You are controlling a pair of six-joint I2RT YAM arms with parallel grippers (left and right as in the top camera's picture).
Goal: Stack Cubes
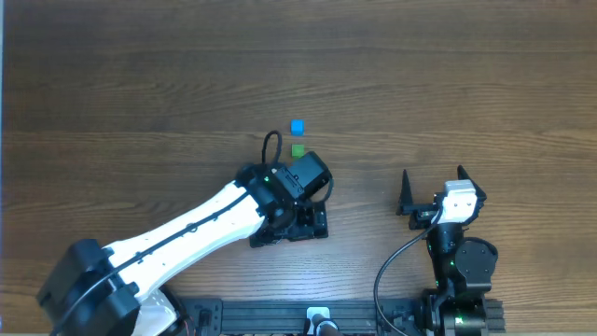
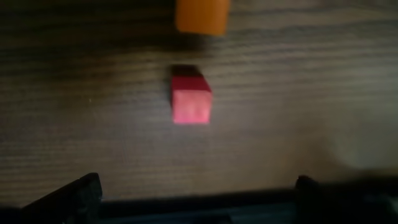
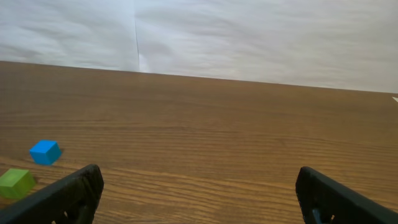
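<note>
No stack had been started: the blue cube (image 1: 297,127) and green cube (image 1: 298,149) lay singly near the middle of the table (image 1: 140,93), and the red cube (image 2: 191,102) and orange cube (image 2: 201,15) lay apart below the left gripper (image 2: 198,183). That gripper hung over the red cube, fingers wide and empty. The right gripper (image 1: 435,191) sat at the right, well apart from the cubes and equally wide, so every pick and placement was judged outstanding.

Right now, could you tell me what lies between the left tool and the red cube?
Just bare wooden table separates the left tool from the red cube, as the left wrist view shows.
</note>
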